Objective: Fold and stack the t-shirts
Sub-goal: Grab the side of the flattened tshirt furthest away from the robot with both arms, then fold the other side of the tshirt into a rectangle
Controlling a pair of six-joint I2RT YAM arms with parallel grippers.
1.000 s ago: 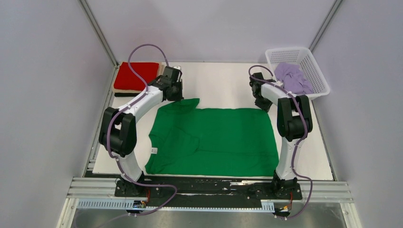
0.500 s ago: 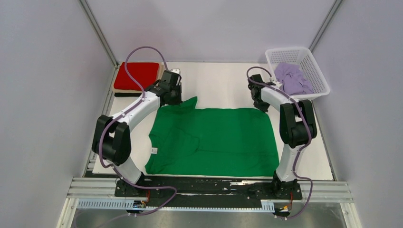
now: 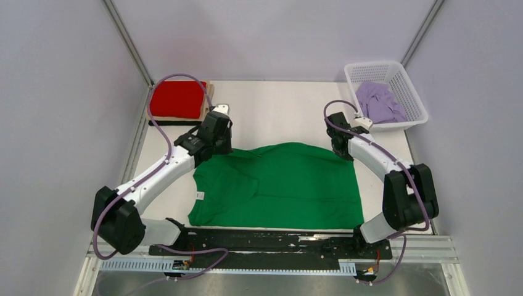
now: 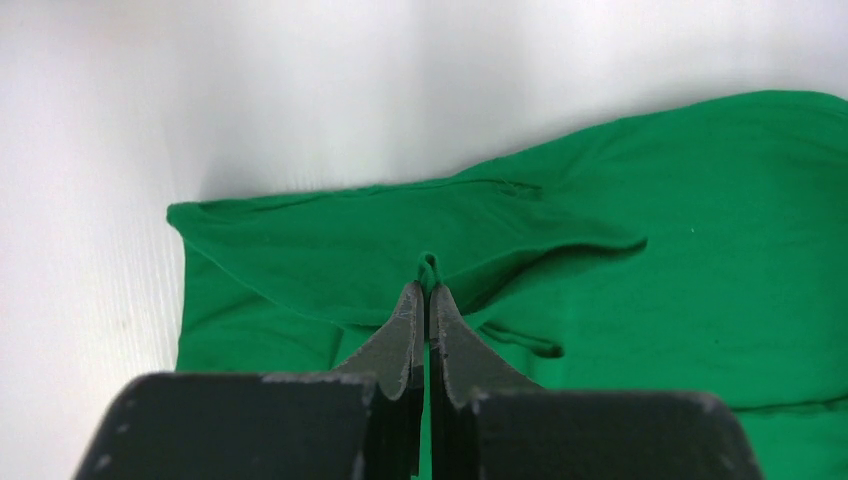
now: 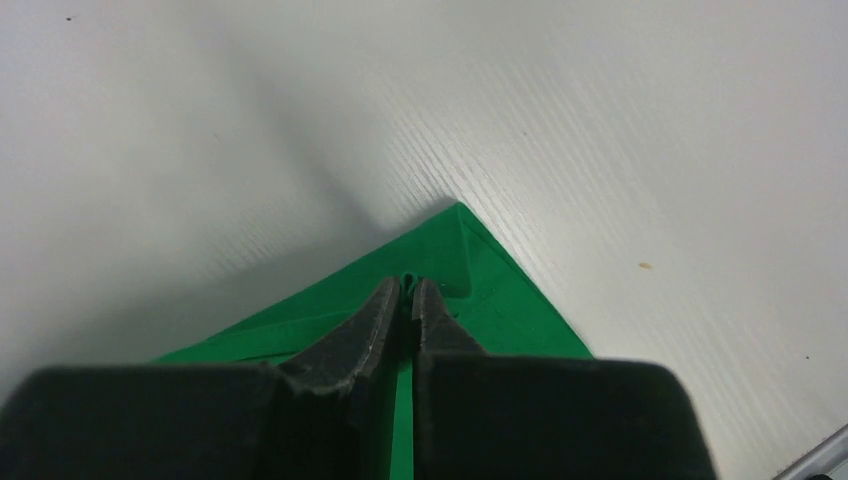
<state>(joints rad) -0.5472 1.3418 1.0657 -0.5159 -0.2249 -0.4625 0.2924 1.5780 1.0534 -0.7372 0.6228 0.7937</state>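
Left end effector (image 4: 427, 290) and right end effector (image 5: 408, 285) are clamped closed on the green t-shirt (image 3: 290, 185), apparently mid-fold; red t-shirt (image 3: 179, 98) lies folded, lilac t-shirt (image 3: 377, 102) waits.

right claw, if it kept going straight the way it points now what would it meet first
The right claw is shut on a corner of the green t-shirt, so that cloth tip comes first, then probably the white table just beyond; depth is unclear from the wrist view.
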